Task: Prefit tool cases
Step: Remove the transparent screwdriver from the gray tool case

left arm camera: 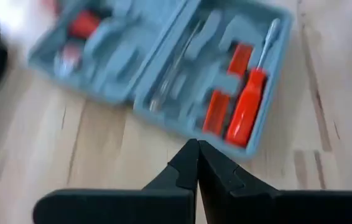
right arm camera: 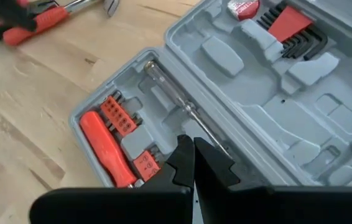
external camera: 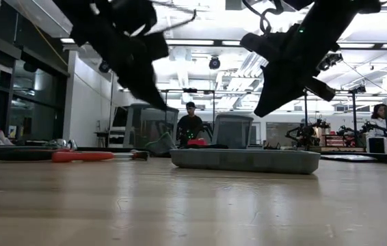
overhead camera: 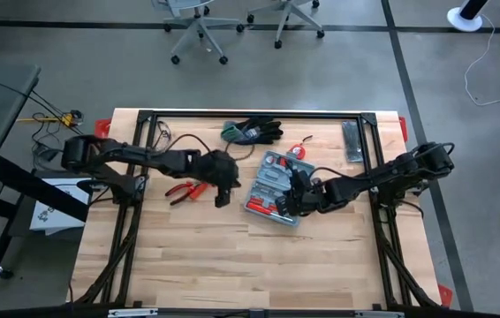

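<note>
The grey-blue tool case [overhead camera: 272, 187] lies open and flat on the wooden table, both halves facing up. Its recesses hold a red-handled screwdriver [right arm camera: 106, 149], orange bit strips [right arm camera: 119, 113], a clear-handled screwdriver [right arm camera: 182, 102] and black hex keys [right arm camera: 300, 37]. My left gripper [left arm camera: 196, 152] is shut and holds nothing. It hangs above the table just left of the case [left arm camera: 163, 68], also seen in the low view [external camera: 159, 102]. My right gripper [right arm camera: 193, 149] is shut too, with nothing in it. It hovers over the case's near half, clear of the case in the low view [external camera: 258, 113].
Red-handled pliers [overhead camera: 186, 190] lie on the table left of the case, under my left arm. Black-and-green gloves [overhead camera: 252, 131] lie at the far edge, a narrow dark bar [overhead camera: 353, 141] at the far right, and a small red item [overhead camera: 300, 148] behind the case.
</note>
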Available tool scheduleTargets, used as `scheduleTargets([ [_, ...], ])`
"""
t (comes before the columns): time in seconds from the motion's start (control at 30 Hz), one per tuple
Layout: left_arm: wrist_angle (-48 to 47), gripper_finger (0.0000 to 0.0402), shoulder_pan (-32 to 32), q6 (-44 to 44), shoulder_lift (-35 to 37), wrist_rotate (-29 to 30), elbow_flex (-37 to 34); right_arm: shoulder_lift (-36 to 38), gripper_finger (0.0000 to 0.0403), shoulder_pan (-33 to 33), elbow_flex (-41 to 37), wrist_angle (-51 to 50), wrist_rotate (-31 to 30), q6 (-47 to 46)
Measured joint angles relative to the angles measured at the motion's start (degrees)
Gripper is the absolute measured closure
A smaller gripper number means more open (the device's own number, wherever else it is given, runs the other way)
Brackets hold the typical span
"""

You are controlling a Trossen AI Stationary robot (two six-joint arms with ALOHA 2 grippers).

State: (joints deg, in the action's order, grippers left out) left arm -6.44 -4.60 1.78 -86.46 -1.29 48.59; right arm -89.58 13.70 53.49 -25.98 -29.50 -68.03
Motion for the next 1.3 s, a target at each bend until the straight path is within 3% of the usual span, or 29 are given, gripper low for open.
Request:
scheduleTargets([
  [0.2, 4.6, 0.0391, 5.1, 12.5, -5.9, 8.1, 4.7, 0.0, 0.0403, -0.2, 0.0, 1.1, 0.0, -0.1],
  [0.3, 4.4, 0.0372, 6.2, 17.4, -10.0, 9.2, 7.9, 0.0, 0.0403, -0.2, 0.0, 1.0, 0.0, -0.3],
  [0.67, 1.0, 0.026, 6.0, 19.9, -21.8, 7.9, 19.6, 7.8, 0.0402, -0.2, 0.0, -1.0, -5.5, 2.5],
  [0.8, 0.9, 0.0231, 5.3, 21.8, -24.4, 10.1, 21.3, 11.0, 0.0402, -0.2, 0.0, -5.2, -6.8, 2.3],
  [1.17, 1.9, 0.0215, 3.8, 25.9, -28.3, 10.0, 21.4, 12.5, 0.0402, -0.2, 0.0, -8.0, -8.0, 2.1],
  [1.3, 3.5, 0.0215, 3.8, 26.0, -28.7, 12.8, 21.4, 12.5, 0.0402, -0.2, 0.0, -7.9, -8.1, 2.1],
])
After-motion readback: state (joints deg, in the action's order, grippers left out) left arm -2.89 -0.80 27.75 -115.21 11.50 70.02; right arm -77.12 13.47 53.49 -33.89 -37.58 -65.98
